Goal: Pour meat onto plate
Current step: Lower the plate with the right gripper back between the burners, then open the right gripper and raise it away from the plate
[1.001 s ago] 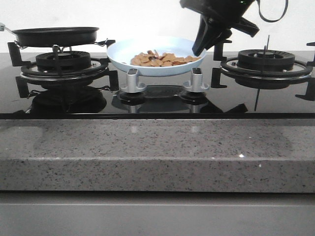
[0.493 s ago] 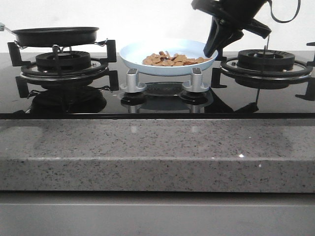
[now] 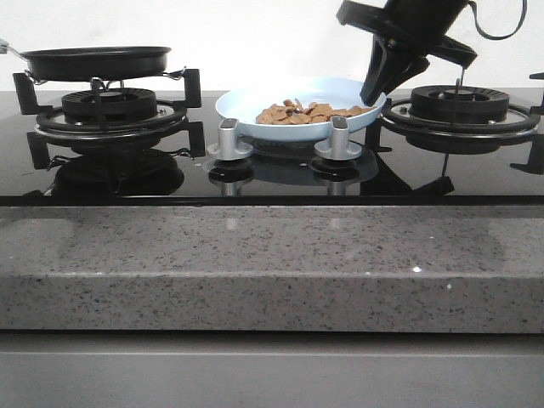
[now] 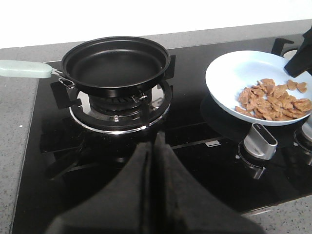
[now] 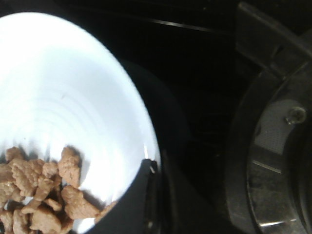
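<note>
Front view: right gripper (image 3: 374,92) pinches plate (image 3: 246,106) rim at plate's 3 o'clock edge, fingers clamped tight on it. Plate sits between the two burners, above two silver knobs (image 3: 229,138), on black glass hob (image 3: 280,178). Meat (image 3: 306,112) heaped in plate, toward gripper side. Black frying pan (image 3: 93,61) on left burner (image 3: 106,106) at 9 o'clock, empty. Left gripper (image 4: 152,161) fully closed, holding nothing, hanging over hob near the pan. Right burner (image 3: 459,106) just beside plate.
</note>
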Robot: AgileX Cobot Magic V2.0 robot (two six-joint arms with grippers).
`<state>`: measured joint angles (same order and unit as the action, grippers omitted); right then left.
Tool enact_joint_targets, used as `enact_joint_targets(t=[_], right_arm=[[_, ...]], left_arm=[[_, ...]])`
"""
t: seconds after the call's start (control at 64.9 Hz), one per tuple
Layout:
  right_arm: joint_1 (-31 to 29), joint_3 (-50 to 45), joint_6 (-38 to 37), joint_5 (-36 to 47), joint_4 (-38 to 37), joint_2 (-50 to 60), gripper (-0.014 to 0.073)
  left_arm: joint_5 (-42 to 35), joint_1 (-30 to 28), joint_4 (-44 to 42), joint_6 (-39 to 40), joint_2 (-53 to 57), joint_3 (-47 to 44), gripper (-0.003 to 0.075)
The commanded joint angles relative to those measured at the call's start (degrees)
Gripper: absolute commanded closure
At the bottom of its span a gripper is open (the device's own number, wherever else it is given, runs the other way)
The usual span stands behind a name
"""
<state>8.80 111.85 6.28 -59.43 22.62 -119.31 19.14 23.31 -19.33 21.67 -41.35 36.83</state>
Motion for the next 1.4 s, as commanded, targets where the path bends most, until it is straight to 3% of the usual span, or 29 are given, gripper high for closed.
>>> enact_joint_targets(t=[0.0,0.246,0.693,0.893,1.001,1.063,1.386], right_arm=[[-0.14,2.07,0.21,-0.65,1.18,3.12,0.0654],[-0.14,2.07,0.21,-1.4,1.18,2.19,0.0621],[-0.7,4.62,0.21,-3.4,0.66,2.17,0.0344],[-1.0,11.24,0.16,-10.33,-0.43,2.23,0.0387],[-1.0,12.61,0.16,-15.05,-0.43,2.3,0.0533],[-1.0,12.61,0.16,-15.53,-0.78,2.65,0.0664],[-1.0,12.36,0.16,-14.09,-3.27,6.18,0.0654]], left_arm=[[-4.35,0.43,-0.26,0.51,-0.09,1.41,0.0741],[-4.35,0.43,-0.24,0.51,-0.09,1.41,0.0741],[-4.35,0.43,-0.24,0.51,-0.09,1.41,0.0741],[-4.35,0.43,-0.24,0.51,-0.09,1.41,0.0741],[-4.35,0.43,-0.24,0.51,-0.09,1.41,0.0741],[-4.35,0.43,-0.24,0.51,-0.09,1.41,0.0741],[-4.35,0.43,-0.14,0.51,-0.09,1.41,0.0741]])
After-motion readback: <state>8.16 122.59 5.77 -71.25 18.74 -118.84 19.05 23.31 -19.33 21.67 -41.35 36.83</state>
